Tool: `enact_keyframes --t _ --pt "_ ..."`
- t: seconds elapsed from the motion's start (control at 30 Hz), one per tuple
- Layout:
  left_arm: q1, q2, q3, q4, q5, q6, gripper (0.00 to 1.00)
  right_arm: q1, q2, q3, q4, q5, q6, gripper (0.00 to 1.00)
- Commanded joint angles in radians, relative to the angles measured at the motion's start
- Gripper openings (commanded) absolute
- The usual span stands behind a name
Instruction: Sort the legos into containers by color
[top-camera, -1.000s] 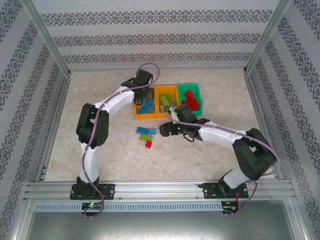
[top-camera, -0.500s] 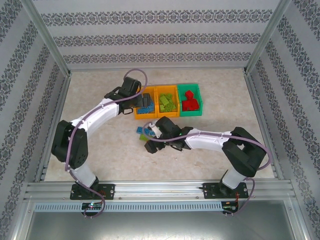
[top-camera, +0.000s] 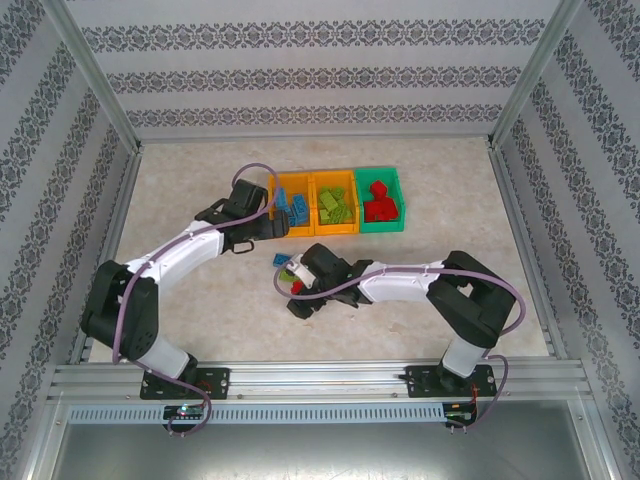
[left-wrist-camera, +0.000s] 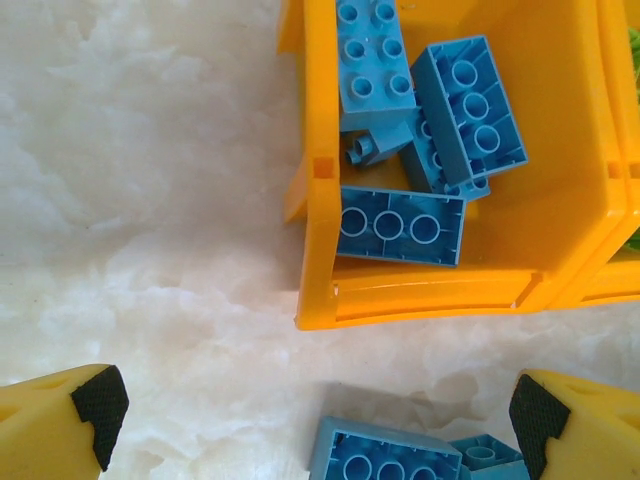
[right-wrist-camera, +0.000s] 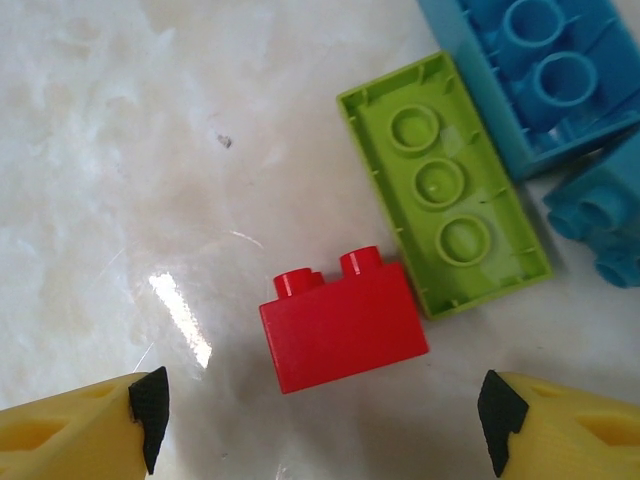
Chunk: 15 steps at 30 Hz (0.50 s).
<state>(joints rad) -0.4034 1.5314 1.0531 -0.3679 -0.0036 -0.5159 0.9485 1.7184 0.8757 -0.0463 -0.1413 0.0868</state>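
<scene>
Right wrist view: the right gripper (right-wrist-camera: 325, 405) hangs open over a red lego (right-wrist-camera: 343, 330) on the table (right-wrist-camera: 100, 150).
Its yellow fingers stand wide apart, one on each side of the red lego and clear of it, holding nothing. A lime green lego (right-wrist-camera: 440, 195) lies hollow side up just beside the red one, with loose blue legos (right-wrist-camera: 540, 70) beyond it. In the left wrist view the left gripper (left-wrist-camera: 315, 415) is also spread wide and empty, just off the corner of the left orange container (left-wrist-camera: 320, 200), which holds sorted blue legos (left-wrist-camera: 400, 225). In the top external view the three containers sit in a row midway along the table's far edge. The middle orange container (top-camera: 337, 231) holds lime green legos (top-camera: 335, 205) and the green container (top-camera: 383, 227) holds red legos (top-camera: 380, 203).
</scene>
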Motion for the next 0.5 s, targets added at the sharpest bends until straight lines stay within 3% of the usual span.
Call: enact_keyframes --t 0.0,0.47 --pt "0.015 -0.034 -0.028 0.038 0.003 -0.023 1.00 0.021 0.020 0.031 0.020 0.034 -0.036 0.83" --pt "0.016 -0.056 -0.102 0.084 0.031 -0.019 1.00 0.048 0.069 0.078 0.017 0.089 -0.048 0.78"
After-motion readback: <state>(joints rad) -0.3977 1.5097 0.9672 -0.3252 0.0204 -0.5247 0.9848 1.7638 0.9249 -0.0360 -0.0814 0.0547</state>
